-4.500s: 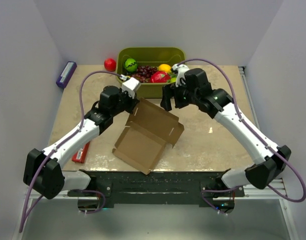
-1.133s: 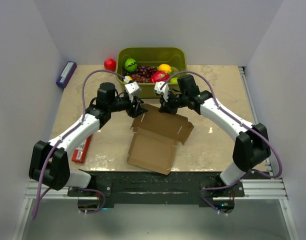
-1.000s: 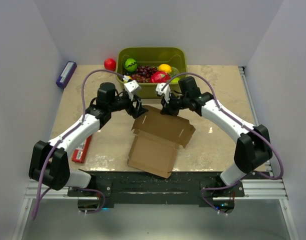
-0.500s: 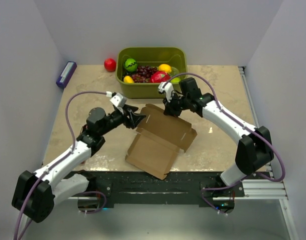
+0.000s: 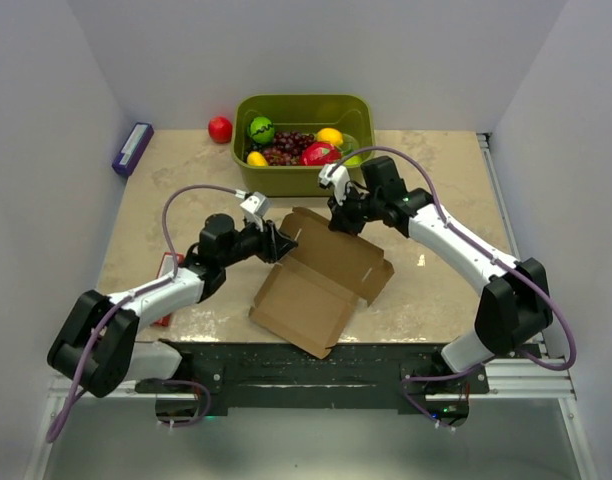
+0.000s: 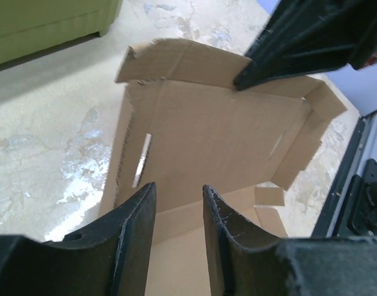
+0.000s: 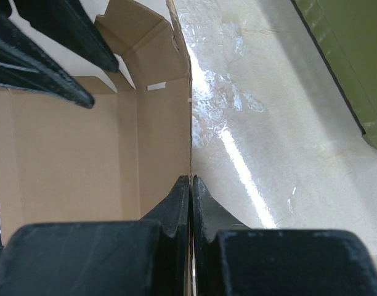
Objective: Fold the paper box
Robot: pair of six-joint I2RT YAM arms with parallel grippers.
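My right gripper (image 7: pixel 190 180) pinches the 12 o'clock wall of the light, bendy paper box (image 5: pixel 321 278), best held by its edges; my left gripper (image 6: pixel 178 189) gapes empty.

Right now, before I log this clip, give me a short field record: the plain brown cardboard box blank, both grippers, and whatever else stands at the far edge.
box: plain brown cardboard box blank, mid-table, open, walls partly raised, near panel flat
right gripper: shut on the box's raised far wall
left gripper: open, fingers apart at the box's left side, gripping nothing
far edge: olive-green plastic tub holding fruit; small red round object left of it
fold: not finished
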